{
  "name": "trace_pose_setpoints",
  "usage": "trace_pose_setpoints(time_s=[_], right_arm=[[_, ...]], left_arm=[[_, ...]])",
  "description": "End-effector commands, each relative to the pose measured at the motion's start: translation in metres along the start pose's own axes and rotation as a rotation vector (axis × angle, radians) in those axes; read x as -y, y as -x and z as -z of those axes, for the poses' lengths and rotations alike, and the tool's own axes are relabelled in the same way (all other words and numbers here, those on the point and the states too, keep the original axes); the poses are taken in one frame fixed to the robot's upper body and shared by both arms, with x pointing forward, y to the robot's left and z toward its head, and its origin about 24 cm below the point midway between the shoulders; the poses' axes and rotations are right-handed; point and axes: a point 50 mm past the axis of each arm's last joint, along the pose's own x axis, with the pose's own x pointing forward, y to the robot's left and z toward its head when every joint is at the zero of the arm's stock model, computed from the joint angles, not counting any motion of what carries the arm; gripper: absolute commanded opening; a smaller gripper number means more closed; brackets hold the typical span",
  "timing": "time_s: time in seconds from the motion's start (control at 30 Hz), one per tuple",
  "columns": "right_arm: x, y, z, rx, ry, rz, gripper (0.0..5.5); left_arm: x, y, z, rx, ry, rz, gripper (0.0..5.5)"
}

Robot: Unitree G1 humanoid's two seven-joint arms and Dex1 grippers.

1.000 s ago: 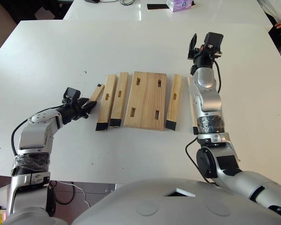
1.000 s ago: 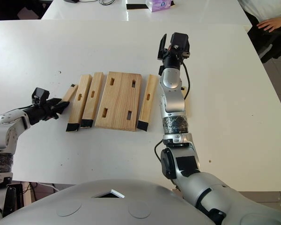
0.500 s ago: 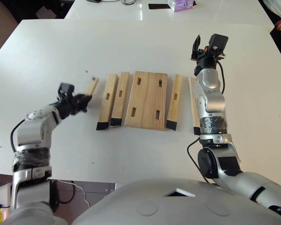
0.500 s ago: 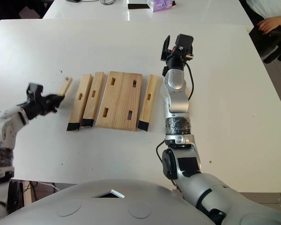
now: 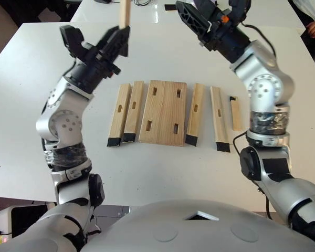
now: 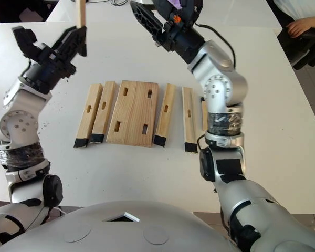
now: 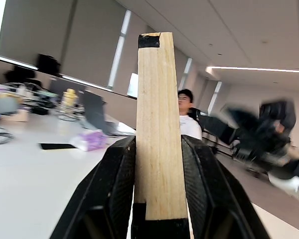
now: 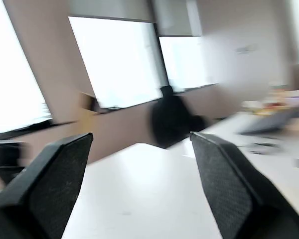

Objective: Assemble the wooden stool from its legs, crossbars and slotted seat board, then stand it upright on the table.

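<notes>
We see our left hand (image 5: 121, 41) high at far left, gripping the crossbar (image 5: 125, 13) upright, our right hand (image 8: 139, 139) high and open, seat board (image 5: 164, 112) flat on the table (image 5: 42, 68), below both hands.

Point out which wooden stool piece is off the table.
The short crossbar, clamped upright by the left gripper, above the table. The seat board and the other sticks lie flat on the table.

Bright, even overhead light washes the white counter (image 5: 42, 63); the wooden parts (image 5: 163, 113) cast faint, short shadows. Windows (image 8: 119, 64) blaze white in the right wrist view; a ceiling strip (image 7: 259, 69) glows.
</notes>
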Motion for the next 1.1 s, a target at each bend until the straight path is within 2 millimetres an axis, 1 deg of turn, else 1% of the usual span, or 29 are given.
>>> trace_pose_setpoints(time_s=[0.03,0.2,0.33,0.6,0.77,0.9,0.93,1.0,1.07,1.1], right_arm=[[-0.009,0.01,-0.008,-0.074,-0.054,-0.129,3.63],[-0.007,0.014,-0.008,-0.183,-0.15,-0.191,3.63],[-0.011,0.018,-0.008,-0.249,-0.184,-0.271,3.63],[-0.026,0.02,-0.005,-0.285,-0.232,-0.397,3.63],[-0.027,0.018,-0.008,-0.263,-0.263,-0.407,3.63],[-0.025,0.018,-0.011,-0.246,-0.276,-0.4,3.63],[-0.025,0.018,-0.012,-0.241,-0.278,-0.4,3.43],[-0.026,0.019,-0.012,-0.237,-0.283,-0.407,3.25],[-0.026,0.02,-0.011,-0.235,-0.29,-0.416,2.86],[-0.027,0.021,-0.011,-0.236,-0.293,-0.418,2.79]], left_arm=[[0.021,0.003,0.004,-0.014,0.026,0.141,1.31],[0.034,0.007,0.005,-0.038,0.042,0.249,1.31],[0.038,0.008,0.006,-0.085,0.042,0.316,1.31],[0.043,0.006,0.012,-0.137,0.046,0.381,1.31],[0.051,0.006,0.015,-0.136,0.071,0.429,1.31],[0.054,0.006,0.018,-0.149,0.08,0.443,1.31],[0.054,0.007,0.018,-0.152,0.082,0.447,1.31],[0.054,0.007,0.019,-0.157,0.084,0.446,1.31],[0.054,0.007,0.019,-0.159,0.084,0.444,1.31],[0.053,0.008,0.021,-0.168,0.082,0.445,1.31]])
